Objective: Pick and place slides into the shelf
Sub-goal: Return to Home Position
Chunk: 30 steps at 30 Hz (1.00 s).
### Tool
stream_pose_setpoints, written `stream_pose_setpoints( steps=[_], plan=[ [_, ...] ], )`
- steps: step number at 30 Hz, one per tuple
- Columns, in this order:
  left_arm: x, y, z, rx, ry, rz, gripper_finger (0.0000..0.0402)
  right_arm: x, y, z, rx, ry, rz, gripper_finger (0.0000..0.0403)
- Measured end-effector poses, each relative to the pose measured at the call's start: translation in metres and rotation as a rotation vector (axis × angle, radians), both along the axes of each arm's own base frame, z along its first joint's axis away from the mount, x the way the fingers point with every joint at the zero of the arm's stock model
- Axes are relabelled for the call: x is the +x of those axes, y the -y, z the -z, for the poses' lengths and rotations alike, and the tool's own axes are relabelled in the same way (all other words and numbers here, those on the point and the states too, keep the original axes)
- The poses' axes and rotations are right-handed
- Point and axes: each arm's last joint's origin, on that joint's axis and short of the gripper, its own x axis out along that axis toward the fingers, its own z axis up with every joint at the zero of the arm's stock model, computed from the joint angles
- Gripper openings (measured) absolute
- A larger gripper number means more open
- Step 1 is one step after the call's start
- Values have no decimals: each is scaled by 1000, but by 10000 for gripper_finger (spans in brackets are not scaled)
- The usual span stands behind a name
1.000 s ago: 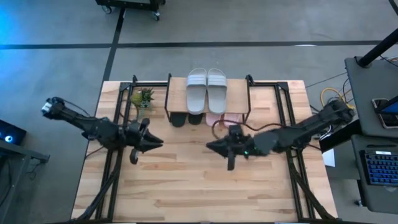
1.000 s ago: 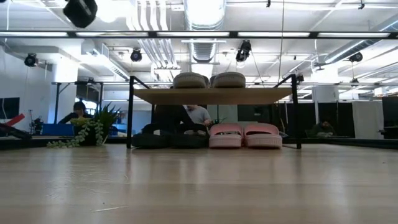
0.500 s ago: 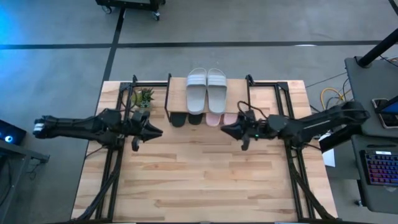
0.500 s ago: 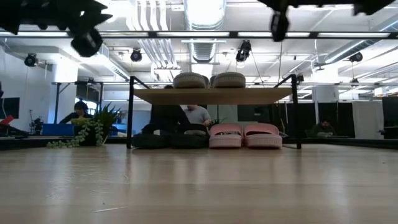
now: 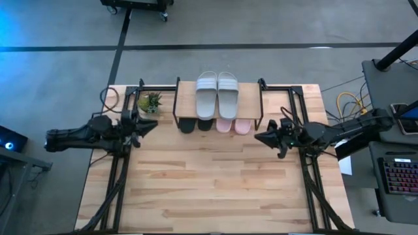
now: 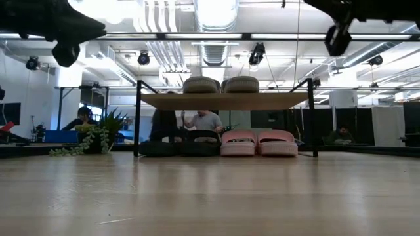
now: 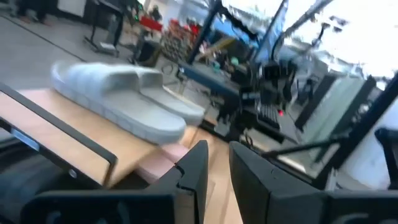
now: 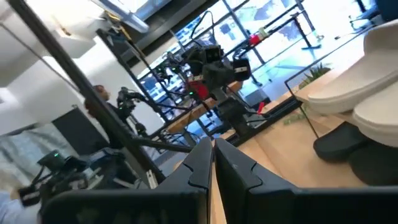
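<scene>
All 6 slides are in. The grey pair (image 5: 217,93) sits on top of the shelf (image 5: 186,98). The black pair (image 5: 196,125) and pink pair (image 5: 233,125) sit side by side underneath, their ends poking out past the front edge. That reads as done to me, so this is just the run home.

My left fingers (image 7: 193,173) are all but pressed together, with a thin slit between them and nothing held. They hang up off the counter (image 5: 215,186), just off the shelf's left side and near the plant (image 5: 151,101). My right fingers (image 8: 202,165) are pressed together and empty, raised near the shelf's right legs.

Here's the danger as I see it. Each hand is close to a thin shelf leg, so any drift inward could knock it. That would slide the shelf or tip the grey pair off the top. A low sweep on the left could catch the plant. Loose cable loops sit by both wrists and could snag on the black posts at the counter's back corners.

There's plenty of open room in front of the shelf, a wide bare stretch of counter between my 2 arms. Outward, each arm lies over a dark side rail, so I'd stay high and move away from the shelf.
</scene>
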Motion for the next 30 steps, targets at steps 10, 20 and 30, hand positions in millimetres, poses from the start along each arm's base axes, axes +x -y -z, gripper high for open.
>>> stream_pose_setpoints(
  steps=[10, 20, 30],
  plan=[
    [-10, -1, -4, -9, 66, -45, 51, -41, 5, 35, -84, 120, -143, 13],
    [-8, -1, -7, -7, 91, -47, 51, -55, 8, 60, -162, 13, -165, 13],
    [-6, -3, 6, 203, -87, -87, 51, -59, 11, 71, -175, -109, -106, 13]
  ],
)
